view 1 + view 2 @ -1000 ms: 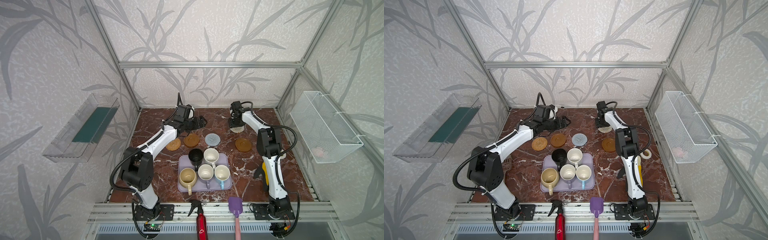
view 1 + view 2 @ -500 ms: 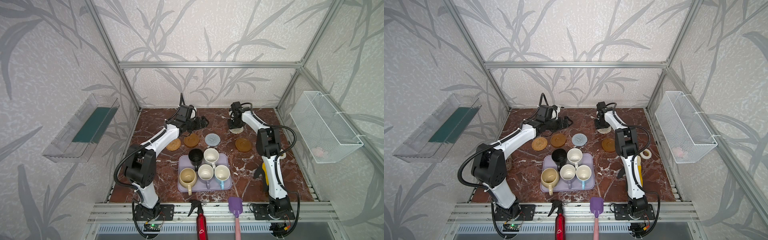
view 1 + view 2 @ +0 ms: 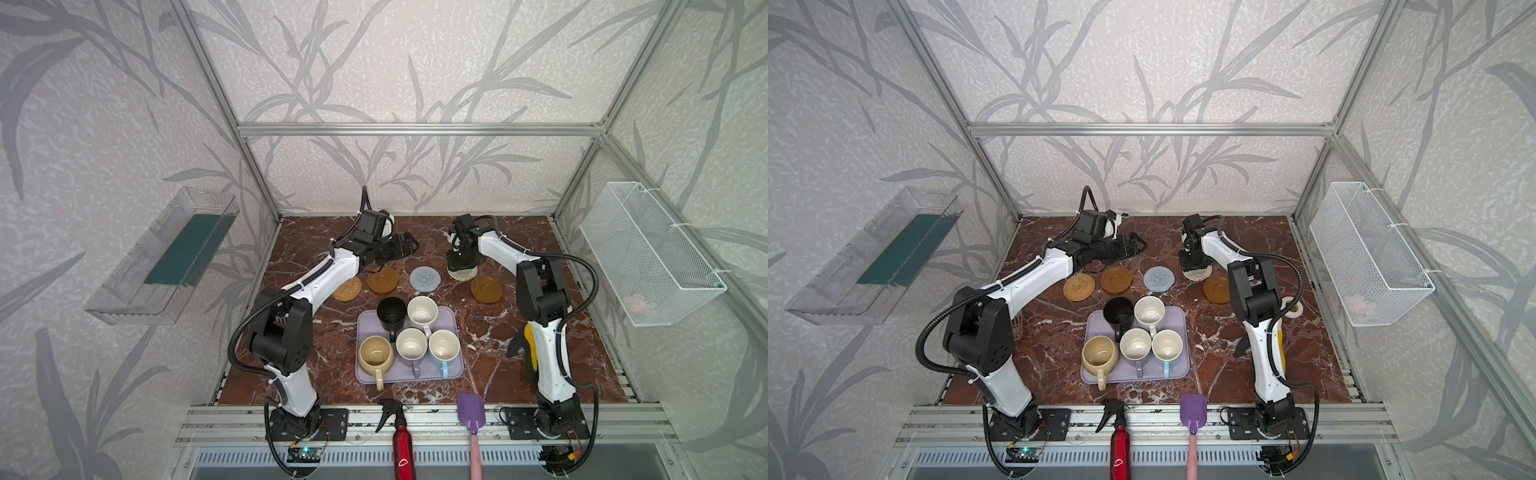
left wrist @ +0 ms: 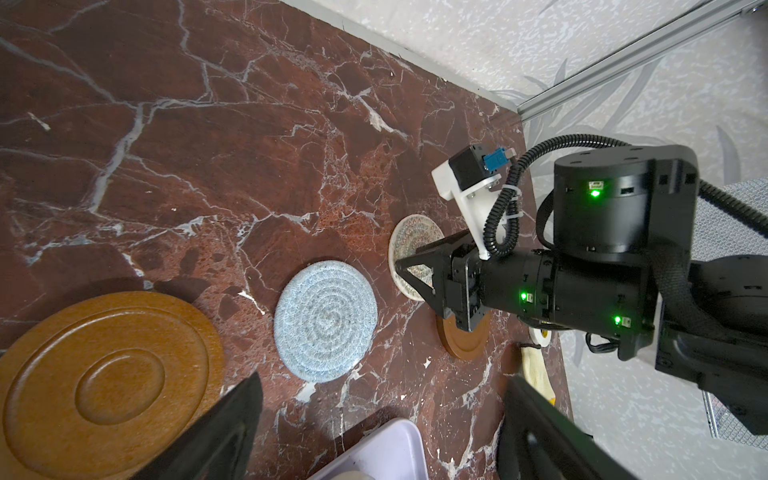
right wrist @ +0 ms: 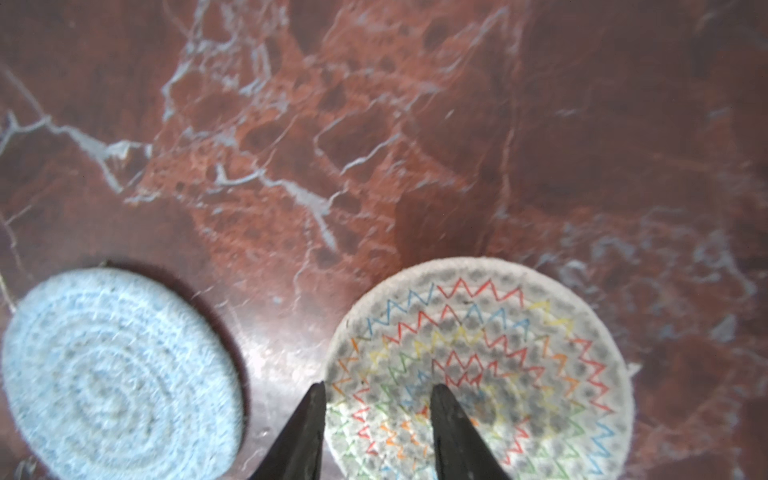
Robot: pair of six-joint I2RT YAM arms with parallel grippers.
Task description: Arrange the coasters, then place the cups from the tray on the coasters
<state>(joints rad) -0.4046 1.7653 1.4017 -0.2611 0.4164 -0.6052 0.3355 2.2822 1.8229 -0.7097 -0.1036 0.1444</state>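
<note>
Arranging the coasters looks like the step in hand. In both top views the golden rattan coaster (image 3: 347, 288), an amber coaster (image 3: 382, 280) and the grey-blue coaster (image 3: 424, 279) lie in a row behind the tray (image 3: 455, 370). The second amber coaster (image 3: 486, 289) sits further right, a little nearer the front. Between those last two, set slightly back, the right gripper (image 3: 461, 266) stands point-down on the cream coaster (image 3: 468, 275). All five cups (image 3: 422, 310) stand on the tray, none on a coaster. The left gripper (image 3: 405, 245) hangs over the table (image 3: 324, 332) behind the row. A white tape roll (image 3: 1291, 307), a wire basket (image 3: 1366, 257) on the right wall, and a spray bottle (image 3: 1120, 440) and spatula (image 3: 1192, 409) at the front rail take no part.

The left wrist view shows the left gripper spread wide and empty, with glossy, red-brown, white-veined marble, the grey-blue coaster and a corner of the tray in view between its fingers (image 4: 232, 424).

In the right wrist view the jaws stand a narrow gap apart, astride the cream coaster's rim: one finger is just outside it, the other over the zigzag weave. Whether they pinch it I cannot tell. The next move likely calls for a sure hold on that soft edge, then drawing the coaster into line without nudging its neighbours.
</note>
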